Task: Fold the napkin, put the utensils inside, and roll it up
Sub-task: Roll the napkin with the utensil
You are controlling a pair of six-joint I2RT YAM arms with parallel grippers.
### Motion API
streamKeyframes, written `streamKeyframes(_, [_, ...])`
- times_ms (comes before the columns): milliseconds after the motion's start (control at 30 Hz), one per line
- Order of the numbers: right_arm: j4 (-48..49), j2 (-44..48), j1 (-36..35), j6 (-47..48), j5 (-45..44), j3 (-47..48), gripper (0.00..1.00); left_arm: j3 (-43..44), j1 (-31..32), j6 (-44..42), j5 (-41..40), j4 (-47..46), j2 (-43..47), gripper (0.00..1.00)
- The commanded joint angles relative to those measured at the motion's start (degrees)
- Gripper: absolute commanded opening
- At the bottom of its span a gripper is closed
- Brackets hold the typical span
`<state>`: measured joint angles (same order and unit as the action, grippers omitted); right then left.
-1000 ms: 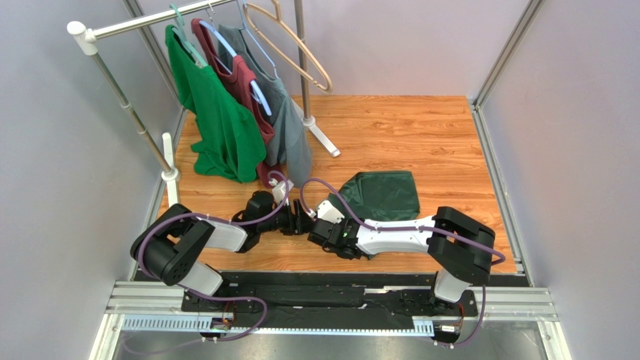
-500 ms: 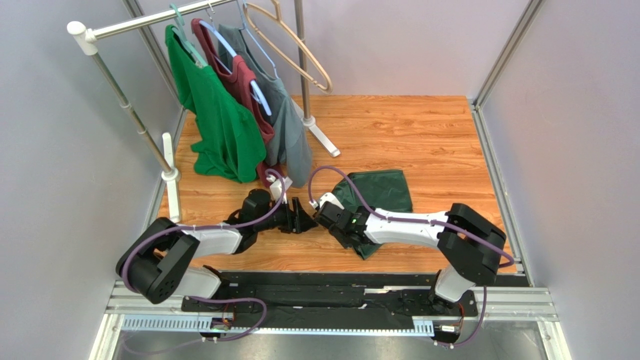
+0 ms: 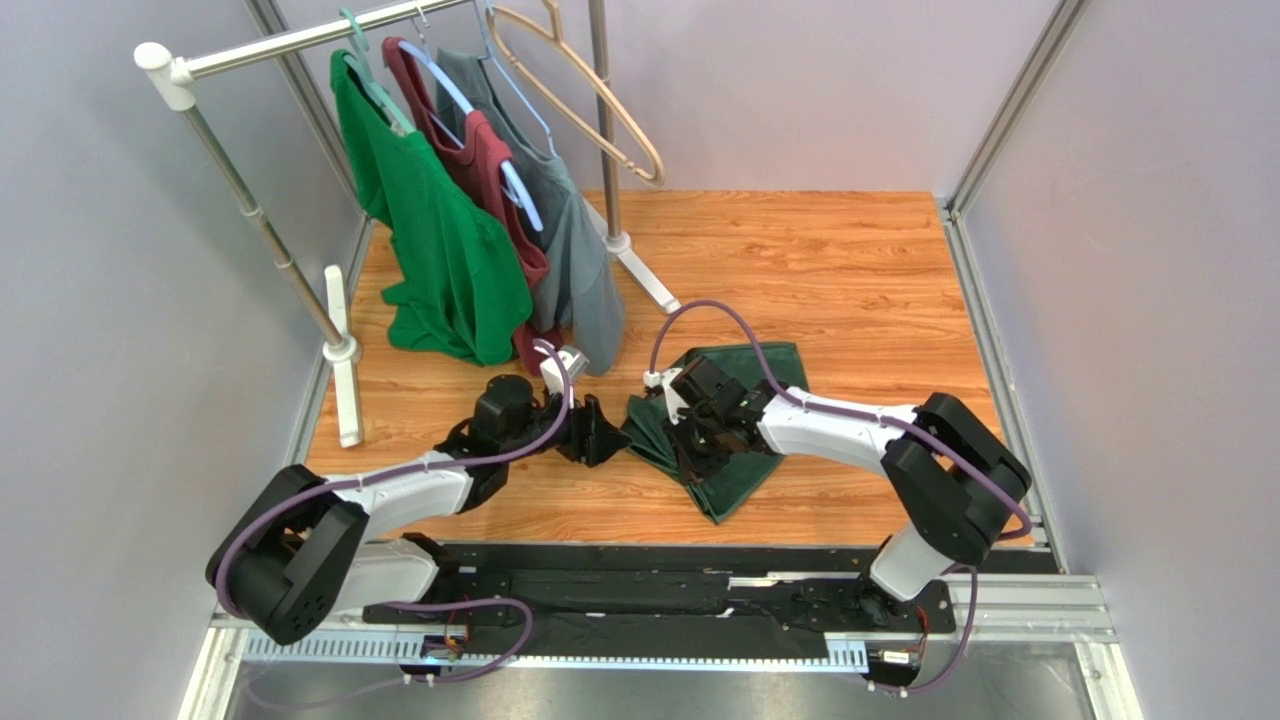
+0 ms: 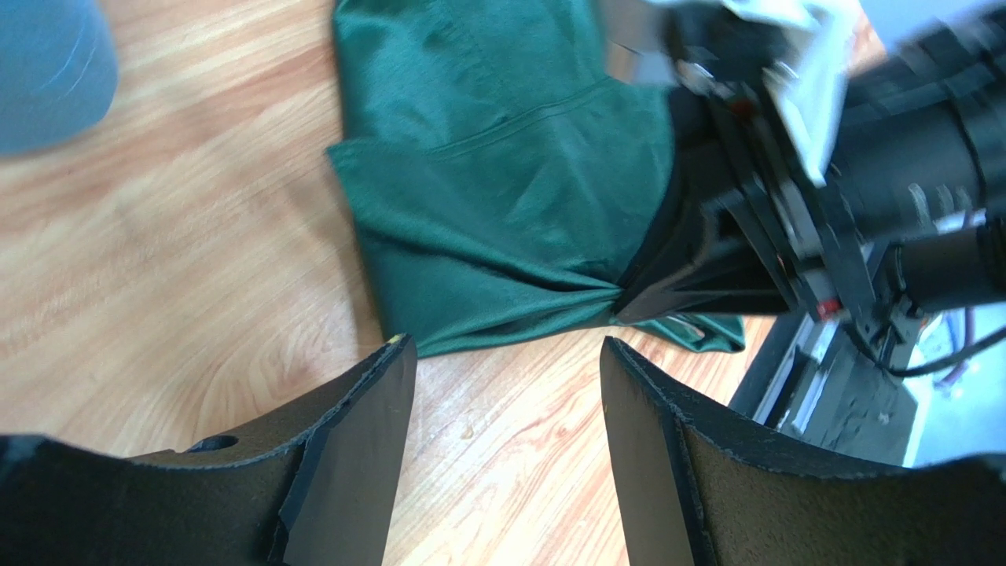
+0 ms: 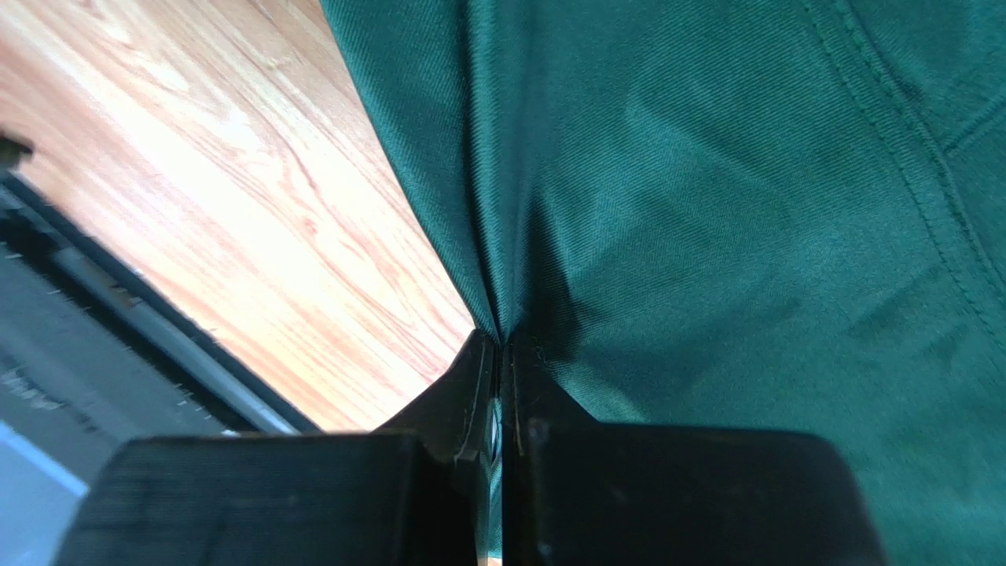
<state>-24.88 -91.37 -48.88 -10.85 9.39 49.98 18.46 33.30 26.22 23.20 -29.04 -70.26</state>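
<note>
Right gripper (image 5: 501, 354): clenched on the napkin (image 5: 732, 236), so I can fold it.
Left gripper (image 4: 505, 360): released, empty, beside the napkin's edge.

One camera looks down from high at the near edge, while both wrist cameras peer closely at the same napkin (image 4: 496, 177).

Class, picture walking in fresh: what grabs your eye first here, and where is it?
The dark green napkin, crumpled on the wooden table at centre right, with the right arm's jaws shut on a pinch of it. Just left, the left arm's jaws stand open, holding nothing. At back left, a bright green shirt hangs on a rack.
</note>
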Motion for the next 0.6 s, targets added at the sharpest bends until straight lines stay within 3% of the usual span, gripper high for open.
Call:
streamKeyframes(0, [3.17,-1.79,3.35,1.27,11.08,-1.02,0.00,1.85,1.24,-8.27,4.22,-4.79,1.26,0.68])
streamKeyframes(267, [1.42,-2.67,6.26,2.50,10.13,0.91,0.00,5.44,3.26,-11.63,2.47,-3.84,-3.91,0.67])
streamKeyframes(467, [-2.09,-0.65,5.55,2.41,3.28,2.05,0.00,7.90,3.26,-3.12,-12.88,4.94,-4.88,0.67])
streamKeyframes(567, [-3.33,-0.21,3.98,2.33,-0.42,2.93,0.00,8.78,3.18,3.21,-15.55,7.68,-6.72,0.68])
